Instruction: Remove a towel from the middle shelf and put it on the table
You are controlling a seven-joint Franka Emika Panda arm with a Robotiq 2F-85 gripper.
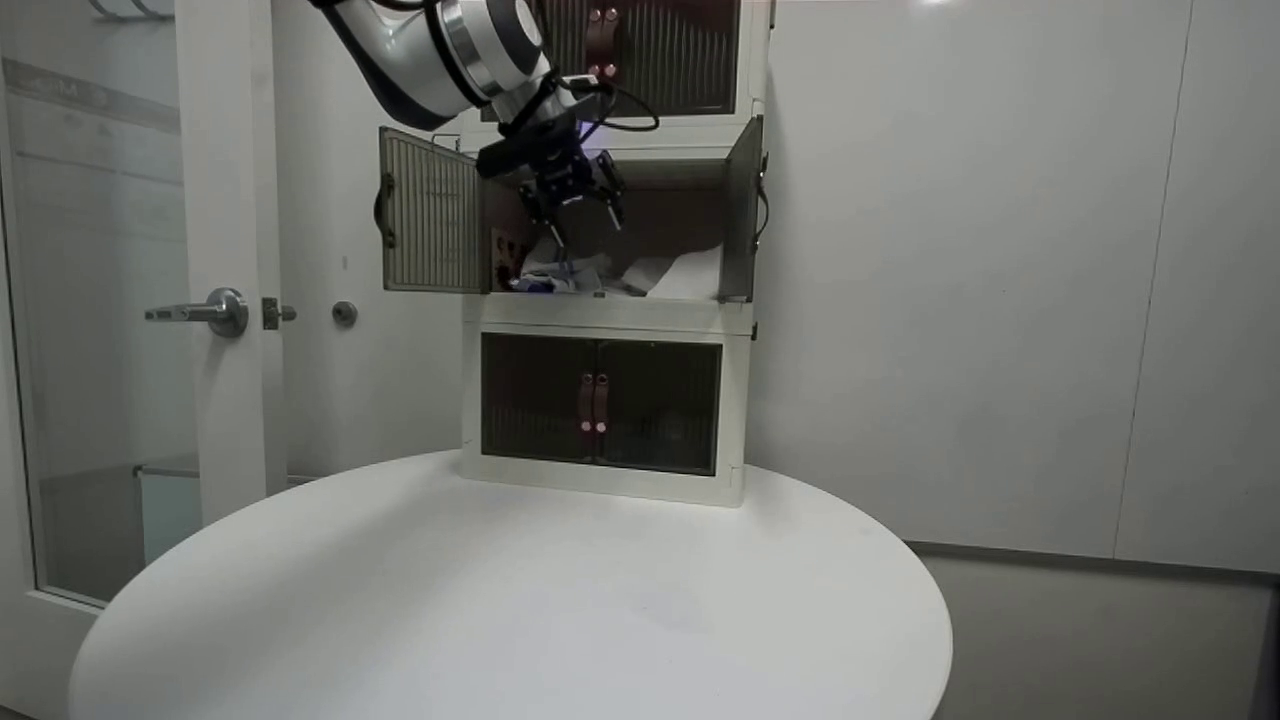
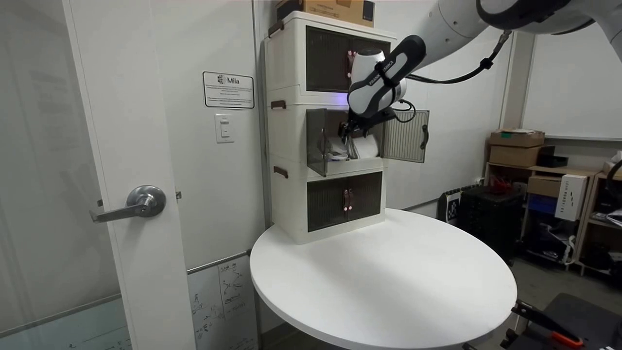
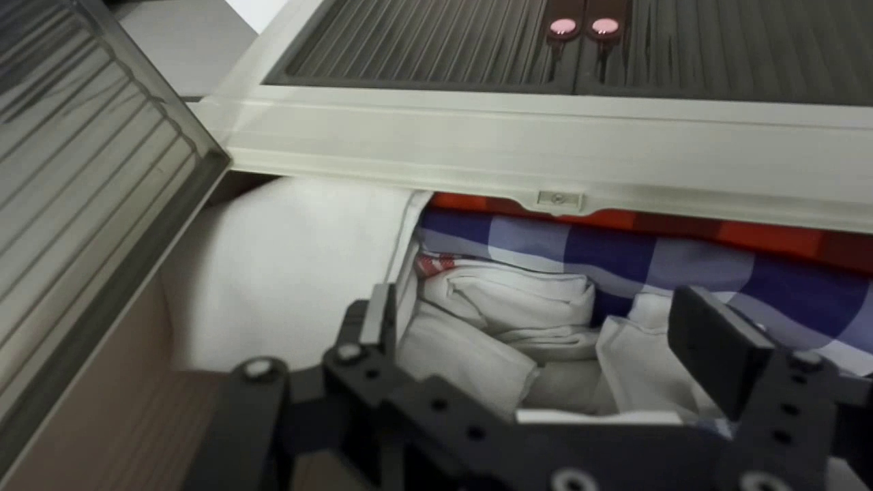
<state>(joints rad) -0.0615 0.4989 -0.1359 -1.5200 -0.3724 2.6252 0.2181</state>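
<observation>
The middle shelf [image 1: 660,215] of the white cabinet stands open in both exterior views [image 2: 354,166]. In the wrist view, a folded white towel [image 3: 518,296] with red stripes at its left end lies inside among other pale cloths. My gripper [image 1: 588,226] is at the shelf's opening, above the cloths. In the wrist view, the gripper [image 3: 545,331] is open, with the towel in view between and beyond its fingers and nothing held. It is small and partly dark in an exterior view [image 2: 346,133]. The round white table [image 1: 560,600] is below the cabinet, also in an exterior view [image 2: 388,287].
Grey ribbed doors [image 1: 432,215] [image 1: 742,215] stand open on both sides of the shelf. A large white cloth [image 3: 286,273] is at the left in the wrist view. Blue checked cloth [image 3: 607,249] and red cloth [image 3: 777,235] lie behind. The lower compartment [image 1: 540,400] is shut.
</observation>
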